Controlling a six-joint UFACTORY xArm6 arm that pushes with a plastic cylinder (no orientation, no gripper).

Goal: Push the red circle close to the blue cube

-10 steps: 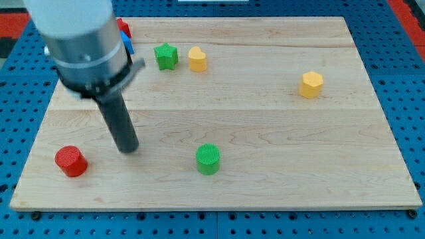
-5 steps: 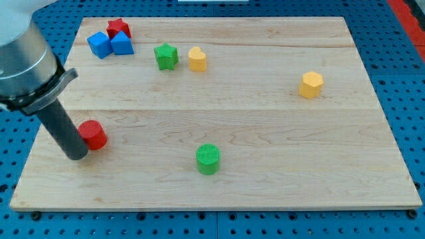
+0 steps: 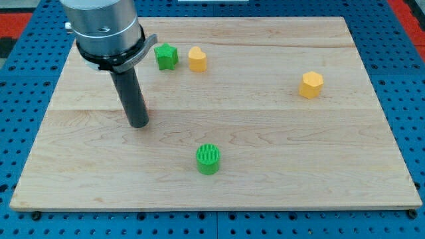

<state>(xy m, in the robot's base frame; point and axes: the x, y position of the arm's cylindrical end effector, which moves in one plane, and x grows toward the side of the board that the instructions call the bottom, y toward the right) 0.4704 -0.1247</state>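
Behind my tip (image 3: 138, 123) | red circle (image 3: 144, 106) touching, mostly hidden

A pale wooden tabletop (image 3: 265, 159) rests on a blue pegboard surface (image 3: 412, 99). At the far side, left of centre, a green star-shaped block (image 3: 166, 56) sits just beside a yellow heart-shaped block (image 3: 196, 59), the green one on the left, with a narrow gap between them. Well apart from both, toward the right, stands a yellow hexagonal block (image 3: 311, 84). Nearer, around the middle of the tabletop, a green ribbed cylinder (image 3: 208, 159) stands alone, upright.
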